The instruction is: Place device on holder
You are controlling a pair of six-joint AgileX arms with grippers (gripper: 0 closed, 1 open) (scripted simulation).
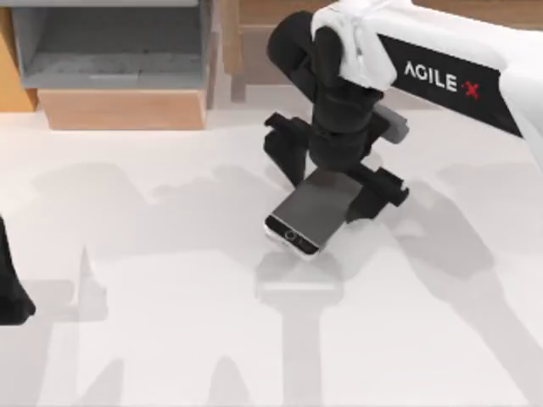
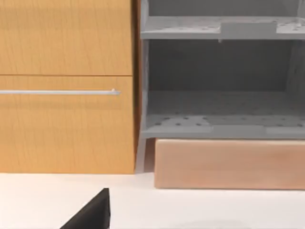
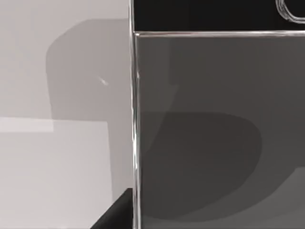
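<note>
A white table [image 1: 170, 339] is seen from above, with two robot arms at it. The right arm [image 1: 458, 80], white with AgileX lettering on a black band, reaches in from the upper right toward the middle of the table. Its black right gripper [image 1: 327, 182] points downward over the phone [image 1: 310, 212], and its two fingers are closed on it, one on either side of the phone's far end. The gripper is holding the phone.

The phone is held near the table's centre, slanted, with its dark grey screen facing up. Its near end, with a black bezel and round home button, points toward the lower left of the top view. A soft shadow lies on the table just beneath this end.

In the right wrist view the phone [image 3: 214, 129] is seen very close: grey screen, thin silver edge, black end bezel, and part of the home button ring at the corner. The white table [image 3: 57, 167] is seen beside it.

The left arm [image 1: 10, 288] is parked at the table's left edge, seen as a dark shape. From its wrist view a dark tip of the left gripper [image 2: 93, 214] is seen; whether that gripper is open or closed cannot be told.

At the table's back edge stand a wooden cabinet [image 2: 66, 86] with a thin metal handle, a grey shelf unit [image 2: 219, 76], and a pale wooden block [image 2: 228, 164] below the shelves.
</note>
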